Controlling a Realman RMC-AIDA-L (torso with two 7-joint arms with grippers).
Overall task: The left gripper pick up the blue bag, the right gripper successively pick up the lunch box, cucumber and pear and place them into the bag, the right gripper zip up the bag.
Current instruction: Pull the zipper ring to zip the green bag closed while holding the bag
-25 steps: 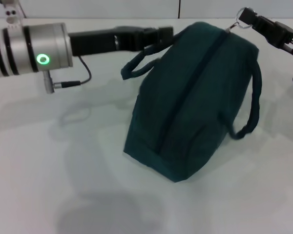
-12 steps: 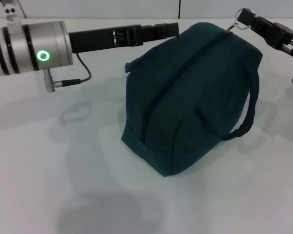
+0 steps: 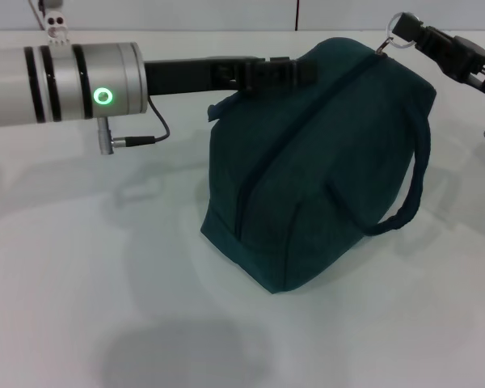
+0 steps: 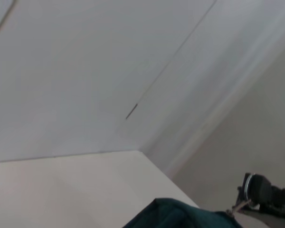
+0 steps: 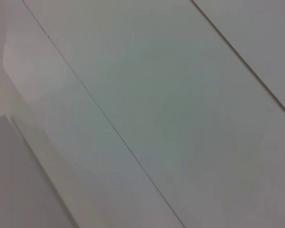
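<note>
The blue bag (image 3: 315, 162) is zipped shut; its ring-pull (image 3: 402, 31) is pinched by the right gripper (image 3: 416, 36) (nothing left outside).

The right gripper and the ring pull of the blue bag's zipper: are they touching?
Touching. In the head view the right gripper holds the ring pull at the far top end of the blue bag; no gap shows between them.

The zipped bag (image 3: 315, 162) stands mid-counter (image 3: 105, 307), bulky and tall. The left end effector (image 3: 295, 71) crowds its far upper left edge; the right end effector (image 3: 412, 34) holds the zipper ring (image 3: 402, 26) at its far right top. Open counter lies in front and left.
</note>
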